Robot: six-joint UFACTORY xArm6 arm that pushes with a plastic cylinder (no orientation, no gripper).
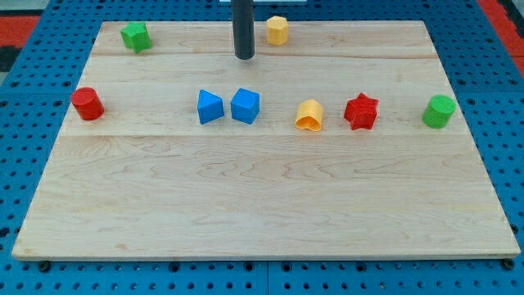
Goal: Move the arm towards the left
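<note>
My tip (pixel 244 56) is the lower end of a dark rod near the view's top, left of centre. It touches no block. A yellow hexagonal block (pixel 277 30) lies just to its right. Two blue blocks sit below it: a blue wedge-like block (pixel 210 107) and a blue cube-like block (pixel 245 106), side by side. A green block (pixel 136 37) lies at the top left. A red cylinder (pixel 87 104) lies at the left edge.
A yellow arch-like block (pixel 309 115), a red star block (pixel 361 112) and a green cylinder (pixel 439 111) stand in a row to the right. The wooden board (pixel 262 205) rests on a blue pegboard surface (pixel 24 164).
</note>
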